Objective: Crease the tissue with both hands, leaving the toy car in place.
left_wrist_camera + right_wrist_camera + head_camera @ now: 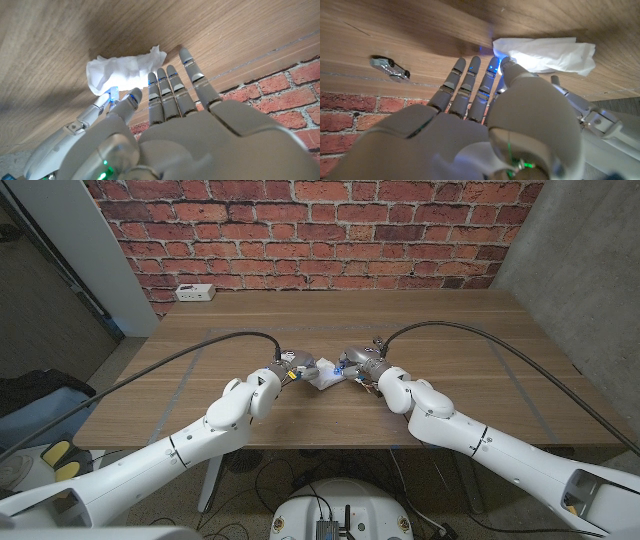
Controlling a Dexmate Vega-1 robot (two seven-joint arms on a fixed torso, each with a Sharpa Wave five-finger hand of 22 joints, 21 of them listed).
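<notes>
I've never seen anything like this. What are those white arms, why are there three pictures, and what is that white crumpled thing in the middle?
The white arms belong to a robot standing at a wooden table; each ends in a mechanical hand. The wide picture comes from a camera on its head, looking down. There the left hand and the right hand meet at mid-table. The other two pictures come from cameras on each wrist, looking along the back of that hand, so they appear turned around. The white crumpled thing is a tissue, which both hands are touching with their fingertips; whether either actually pinches it is hard to tell. The right wrist view also shows a small toy car standing apart on the wood. A white power strip lies at the far edge.
</notes>
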